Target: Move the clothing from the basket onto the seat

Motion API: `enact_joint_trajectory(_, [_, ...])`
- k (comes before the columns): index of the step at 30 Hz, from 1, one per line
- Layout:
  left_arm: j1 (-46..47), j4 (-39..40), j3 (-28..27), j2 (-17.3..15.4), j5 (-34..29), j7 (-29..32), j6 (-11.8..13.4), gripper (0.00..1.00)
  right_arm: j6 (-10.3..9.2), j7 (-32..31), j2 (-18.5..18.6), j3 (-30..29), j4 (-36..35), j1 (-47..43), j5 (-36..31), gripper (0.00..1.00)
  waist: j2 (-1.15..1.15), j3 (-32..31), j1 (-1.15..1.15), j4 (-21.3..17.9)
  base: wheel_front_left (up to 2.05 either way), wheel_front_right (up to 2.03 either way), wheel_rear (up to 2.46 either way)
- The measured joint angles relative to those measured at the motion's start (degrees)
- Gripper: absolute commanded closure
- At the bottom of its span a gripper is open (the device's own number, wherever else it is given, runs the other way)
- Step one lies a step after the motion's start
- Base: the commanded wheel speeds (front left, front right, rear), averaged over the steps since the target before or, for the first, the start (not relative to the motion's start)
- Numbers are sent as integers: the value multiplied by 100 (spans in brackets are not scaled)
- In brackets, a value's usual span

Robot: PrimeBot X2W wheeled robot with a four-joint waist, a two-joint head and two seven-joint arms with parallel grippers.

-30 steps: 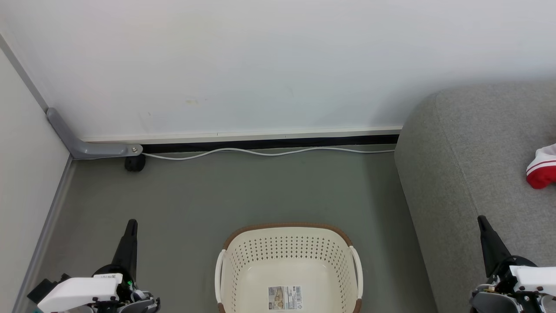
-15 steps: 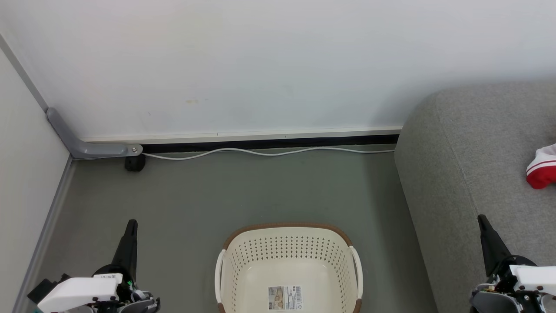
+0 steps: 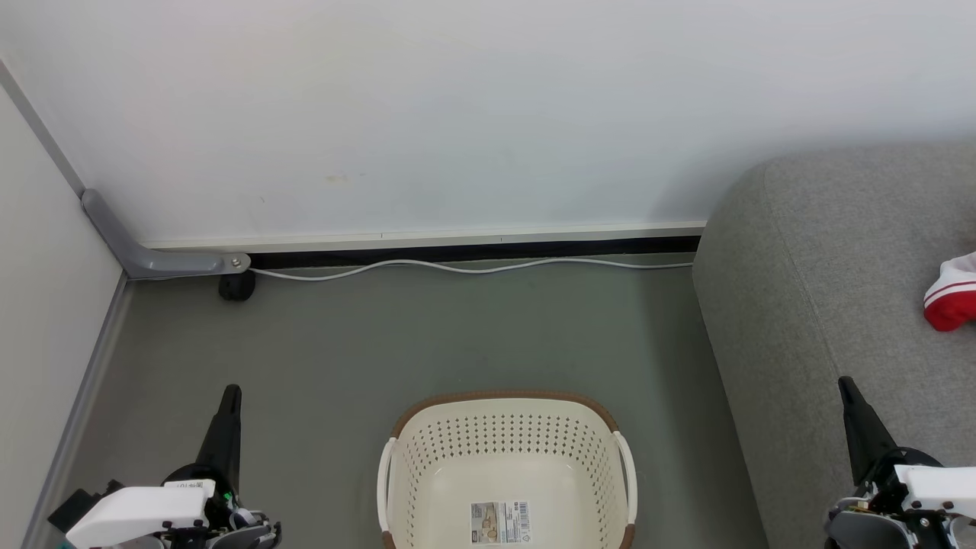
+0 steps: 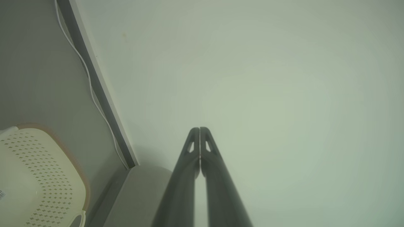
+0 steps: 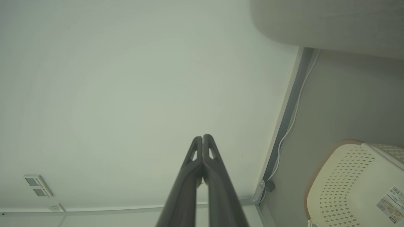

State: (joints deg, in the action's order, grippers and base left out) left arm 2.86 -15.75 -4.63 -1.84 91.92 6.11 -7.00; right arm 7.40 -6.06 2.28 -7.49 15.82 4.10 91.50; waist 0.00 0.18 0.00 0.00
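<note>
The cream perforated basket (image 3: pixel 506 450) with a brown rim stands on the floor at the bottom centre, and nothing lies inside it but a barcode sticker. A red and white piece of clothing (image 3: pixel 952 293) lies on the grey seat (image 3: pixel 839 252) at the right edge. My left gripper (image 3: pixel 230 392) is at the lower left, shut and holding nothing, well left of the basket. My right gripper (image 3: pixel 845 383) is at the lower right over the seat's front, shut and holding nothing. Each wrist view shows its own fingers pressed together: left gripper (image 4: pixel 199 128), right gripper (image 5: pixel 202 136), with the basket (image 4: pixel 34 176) (image 5: pixel 356 183) off to one side.
A white wall runs across the back with a white cable (image 3: pixel 457 267) along its foot. A grey metal bracket (image 3: pixel 152 255) and a small black wheel (image 3: pixel 236 286) sit in the left corner. Grey floor (image 3: pixel 427 335) lies between wall and basket.
</note>
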Motion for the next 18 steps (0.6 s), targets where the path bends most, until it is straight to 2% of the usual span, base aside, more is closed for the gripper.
enact_joint_trajectory(18, [0,0,0,0,0,0,0,100,0,0,0,0,0,0,0,100,0,0,0,0,0,0,0])
